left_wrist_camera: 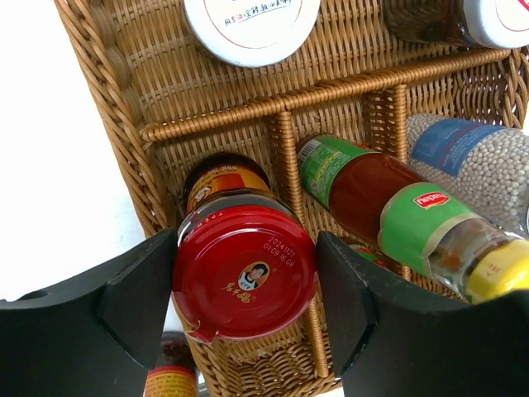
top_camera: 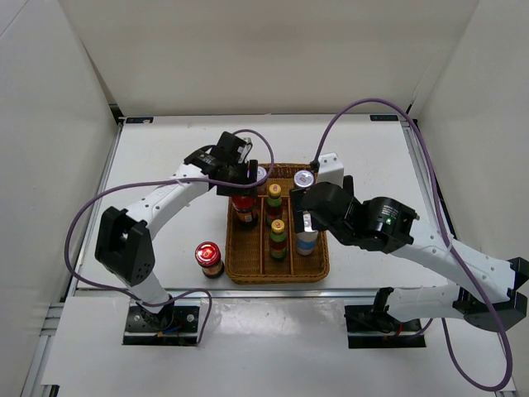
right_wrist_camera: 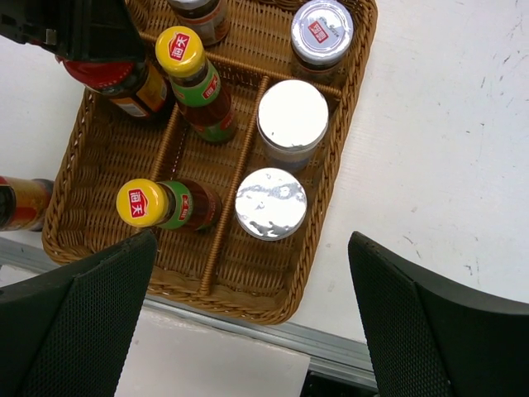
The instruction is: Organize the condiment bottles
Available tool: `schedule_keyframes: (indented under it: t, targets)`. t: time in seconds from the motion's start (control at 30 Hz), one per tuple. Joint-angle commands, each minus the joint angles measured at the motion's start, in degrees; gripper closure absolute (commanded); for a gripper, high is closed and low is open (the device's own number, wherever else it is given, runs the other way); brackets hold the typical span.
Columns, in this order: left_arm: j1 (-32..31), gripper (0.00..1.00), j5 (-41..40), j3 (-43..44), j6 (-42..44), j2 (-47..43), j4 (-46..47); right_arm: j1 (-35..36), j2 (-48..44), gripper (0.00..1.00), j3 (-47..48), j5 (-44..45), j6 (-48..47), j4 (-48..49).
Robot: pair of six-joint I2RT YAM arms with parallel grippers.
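My left gripper (left_wrist_camera: 246,285) is shut on the lid of a red-lidded jar (left_wrist_camera: 244,265), which is over the left compartment of the wicker tray (top_camera: 248,266). A second red-lidded jar (top_camera: 209,258) stands on the table just left of the tray. Two yellow-capped, green-labelled bottles (right_wrist_camera: 179,51) (right_wrist_camera: 142,203) stand in the middle compartment. Silver-lidded bottles (right_wrist_camera: 293,116) (right_wrist_camera: 271,203) fill the right compartment, with two more (right_wrist_camera: 322,33) (top_camera: 262,174) in the far section. My right gripper (right_wrist_camera: 252,318) hangs open above the tray's near right corner, holding nothing.
White walls enclose the table on three sides. A metal rail (right_wrist_camera: 331,351) runs along the near table edge just below the tray. My right arm (top_camera: 372,223) reaches over the tray's right side, and purple cables (top_camera: 355,112) loop above the table.
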Motion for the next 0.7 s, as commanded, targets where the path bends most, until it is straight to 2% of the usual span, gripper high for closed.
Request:
schedule_keyframes:
  t: [0.0,0.03,0.1,0.13,0.3,0.4,0.53,0.67]
  targets:
    - [-0.69,0.5,-0.22,0.57,-0.93,-1.16,2.98,0.35,-1.02,0.0,-0.18,2.31,0.74,-1.26]
    - [-0.69,0.3,-0.22,0.57,-0.93,-1.16,2.98,0.35,-1.02,0.0,-0.18,2.31,0.74,-1.26]
    - [-0.69,0.13,-1.35,1.1,-0.93,-1.16,2.46,0.35,-1.54,0.0,0.34,2.31,0.74,-1.26]
    - [-0.69,0.0,-2.24,2.49,-0.93,-1.94,1.93,0.35,-1.55,0.0,0.35,2.31,0.74,-1.26]
    - [-0.69,0.0,-10.05,7.24,2.31,-9.13,-3.77,0.35,-1.03,0.0,-0.18,2.31,1.27,-1.26]
    - [-0.69,0.0,-12.08,8.48,3.9,-14.93,-5.27,0.35,-0.5,0.0,-0.18,2.31,1.27,-1.26]
    - [-0.69,0.0,-11.03,3.22,4.43,-22.75,-5.81,0.35,-0.49,0.0,-0.79,2.84,0.74,-0.04]
    - [-0.69,0.0,-7.78,-4.95,0.49,-28.04,-9.31,-0.18,0.56,0.0,-1.32,2.32,-0.31,1.29]
